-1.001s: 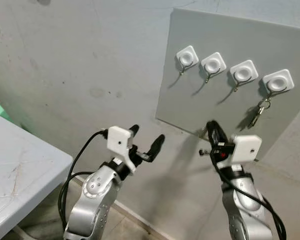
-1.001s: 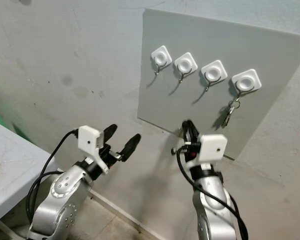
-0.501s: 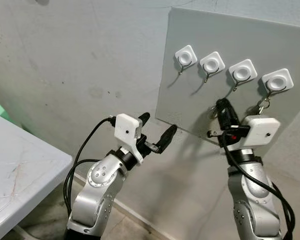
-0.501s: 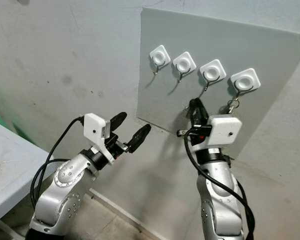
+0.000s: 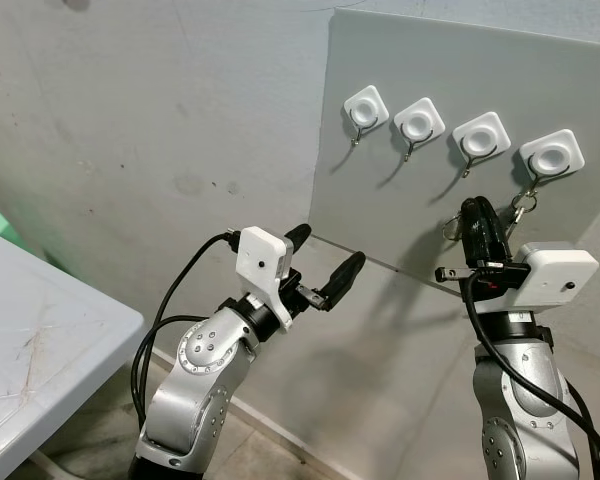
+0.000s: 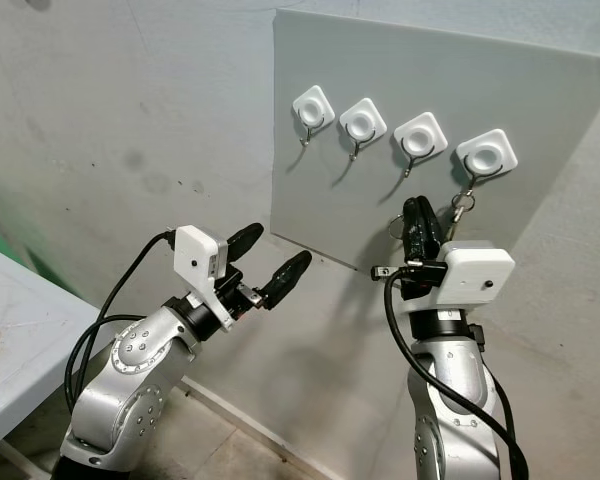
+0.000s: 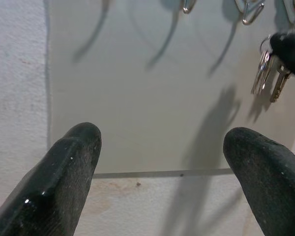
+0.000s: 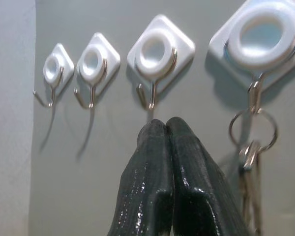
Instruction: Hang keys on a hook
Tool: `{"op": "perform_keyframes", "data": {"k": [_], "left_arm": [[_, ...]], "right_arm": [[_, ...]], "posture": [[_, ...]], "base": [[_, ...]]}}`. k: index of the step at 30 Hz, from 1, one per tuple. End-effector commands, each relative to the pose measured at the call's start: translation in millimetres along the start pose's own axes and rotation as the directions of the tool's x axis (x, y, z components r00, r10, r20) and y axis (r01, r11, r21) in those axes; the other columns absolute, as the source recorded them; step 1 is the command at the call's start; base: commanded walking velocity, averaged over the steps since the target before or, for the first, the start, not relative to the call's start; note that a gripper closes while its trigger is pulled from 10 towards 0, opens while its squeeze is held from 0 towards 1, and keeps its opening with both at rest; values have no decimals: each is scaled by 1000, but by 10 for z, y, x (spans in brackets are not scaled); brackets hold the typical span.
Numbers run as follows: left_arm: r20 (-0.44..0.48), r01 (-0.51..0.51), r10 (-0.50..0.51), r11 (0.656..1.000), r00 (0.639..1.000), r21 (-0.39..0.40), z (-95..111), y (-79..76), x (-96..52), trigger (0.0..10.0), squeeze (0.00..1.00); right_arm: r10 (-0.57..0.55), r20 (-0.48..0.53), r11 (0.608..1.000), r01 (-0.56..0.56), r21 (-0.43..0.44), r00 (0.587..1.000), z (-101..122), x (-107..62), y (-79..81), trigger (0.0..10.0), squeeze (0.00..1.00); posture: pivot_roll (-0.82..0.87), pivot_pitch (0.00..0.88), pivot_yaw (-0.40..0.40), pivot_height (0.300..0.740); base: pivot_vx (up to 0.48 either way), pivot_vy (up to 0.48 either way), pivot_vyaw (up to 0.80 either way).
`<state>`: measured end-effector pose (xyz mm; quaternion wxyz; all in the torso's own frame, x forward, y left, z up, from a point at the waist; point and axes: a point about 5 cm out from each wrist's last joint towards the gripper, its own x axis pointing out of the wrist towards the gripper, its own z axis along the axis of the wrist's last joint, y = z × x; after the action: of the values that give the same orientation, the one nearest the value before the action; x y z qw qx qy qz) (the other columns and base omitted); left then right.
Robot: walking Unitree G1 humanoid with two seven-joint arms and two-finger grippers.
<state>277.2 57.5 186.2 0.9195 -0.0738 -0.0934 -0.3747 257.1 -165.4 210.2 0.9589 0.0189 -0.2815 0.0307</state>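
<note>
Metal keys [image 8: 250,162] hang hooked, seemingly.

A bare, unfinished room, perhaps a home's utility corner: a stained grey concrete wall [image 5: 130,120] carries a grey board [image 5: 430,90] with 4 white stick-on hooks [image 5: 482,134]. A scuffed white desk [image 5: 30,350] edge juts in; tiled floor [image 5: 250,450] lies below.
</note>
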Motion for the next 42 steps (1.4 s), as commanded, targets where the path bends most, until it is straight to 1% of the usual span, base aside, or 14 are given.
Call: {"op": "perform_keyframes", "data": {"k": [1,2,12,26,32,42], "left_arm": [[16,40,-40,999,999,14,70,-49,39,10000,0],[16,48,-48,999,999,22,75,-61,42,10000,0],[15,52,-53,998,999,18,77,-78,43,10000,0],[20,41,-41,999,999,12,82,-77,45,10000,0],[24,36,-36,999,999,8,90,-75,41,10000,0],[26,26,-26,1000,999,-3,94,-78,33,10000,0]], "right_arm": [[7,66,1000,-5,-21,998,126,48,7,10000,0],[7,72,1000,-5,-21,997,137,62,8,10000,0],[33,123,999,-29,-34,992,228,169,53,10000,0],[67,155,998,-66,-16,986,262,321,103,10000,0],[94,148,995,-90,-30,985,254,359,102,10000,0],[137,99,990,-132,-50,986,156,395,70,10000,0]], "posture": [[-28,0,-16,740],[-25,0,-18,740],[-18,0,-22,740],[-8,0,-32,740],[-5,0,-36,740],[1,0,-41,740]], "base": [[0,0,0],[0,0,0],[0,0,0],[0,0,0],[0,0,0],[0,0,0]]}}
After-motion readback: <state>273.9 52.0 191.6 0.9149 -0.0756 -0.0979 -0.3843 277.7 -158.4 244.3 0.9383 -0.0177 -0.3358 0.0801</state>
